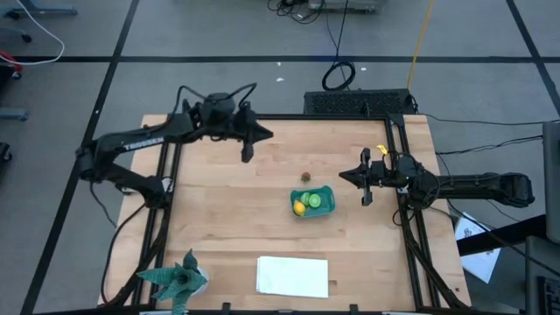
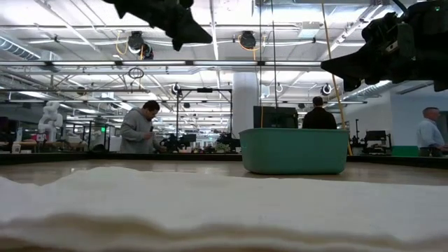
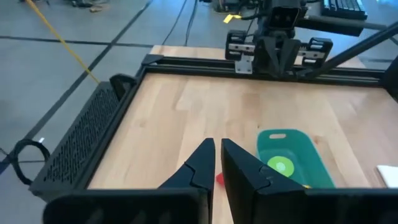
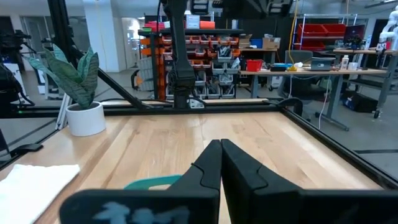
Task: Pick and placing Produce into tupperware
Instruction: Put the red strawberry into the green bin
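The teal-blue tupperware [image 1: 313, 202] sits near the table's middle, holding the yellow lemon-like piece [image 1: 299, 207] and the bright green round piece [image 1: 314, 200]. The small dark brownish-red piece [image 1: 306, 177] lies on the wood just beyond the tub's far side. My left gripper [image 1: 247, 154] hovers to the tub's far left with fingers nearly closed; in its wrist view [image 3: 217, 149] the tub [image 3: 292, 158] and green piece [image 3: 281, 165] show, and a bit of red [image 3: 219, 179] peeks between the fingers. My right gripper [image 1: 367, 194] hangs right of the tub, shut [image 4: 220, 148]. Both are raised in the low view.
A flat white sheet [image 1: 292, 276] lies near the table's near edge and fills the low view's foreground [image 2: 210, 210]. A green spiky plant figure in a white pot [image 1: 178, 279] stands at the near left corner. Black frame rails [image 1: 289, 116] edge the table. People stand in the room beyond.
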